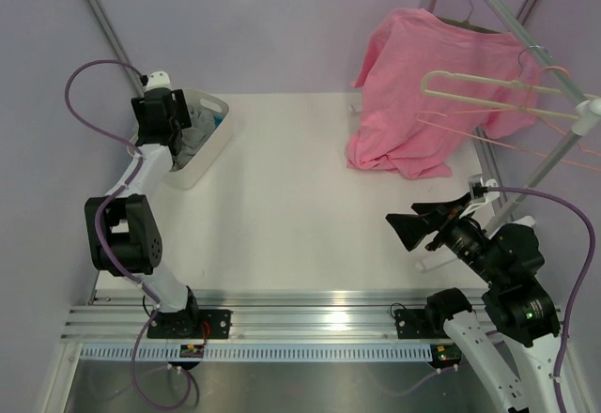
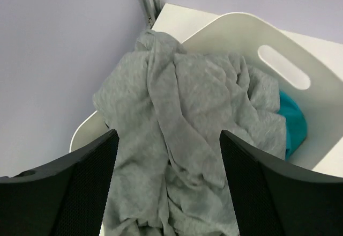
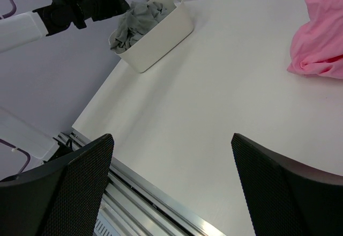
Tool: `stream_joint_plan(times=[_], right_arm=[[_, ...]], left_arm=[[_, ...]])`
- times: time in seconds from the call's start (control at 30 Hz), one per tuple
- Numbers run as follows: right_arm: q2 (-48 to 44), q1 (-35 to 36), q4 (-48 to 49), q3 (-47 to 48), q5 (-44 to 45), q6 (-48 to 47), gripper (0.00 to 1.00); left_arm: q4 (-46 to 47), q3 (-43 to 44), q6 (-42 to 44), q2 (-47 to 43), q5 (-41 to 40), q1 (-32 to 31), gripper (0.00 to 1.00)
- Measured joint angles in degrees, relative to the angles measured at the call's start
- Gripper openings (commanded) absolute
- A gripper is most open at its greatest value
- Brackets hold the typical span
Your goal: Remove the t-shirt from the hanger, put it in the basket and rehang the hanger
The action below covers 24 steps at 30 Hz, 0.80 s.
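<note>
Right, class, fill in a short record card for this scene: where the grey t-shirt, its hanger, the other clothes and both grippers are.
grey t-shirt: crumpled in the white bin, off the hanger
white bin: back left of the table, also holds a teal cloth
hanger: cream, on the rail at right, nothing on it
pink shirt: hanging from the rail, lower edge on the table
left gripper: open, above the grey t-shirt
right gripper: open, over the table, holding nothing
</note>
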Motion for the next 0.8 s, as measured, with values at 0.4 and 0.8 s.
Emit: stream_joint_plan(times=[0.4, 0.8], right_arm=[[-1.5, 0.0, 0.1, -0.2, -0.2, 0.0, 0.99], [0.0, 0.0, 1.2, -1.3, -1.2, 0.0, 0.99]], left_arm=[[-5.7, 8.1, -3.1, 0.7, 3.2, -0.2, 0.76], [-2.0, 13.7, -8.5, 10.3, -0.9, 6.6, 0.7]])
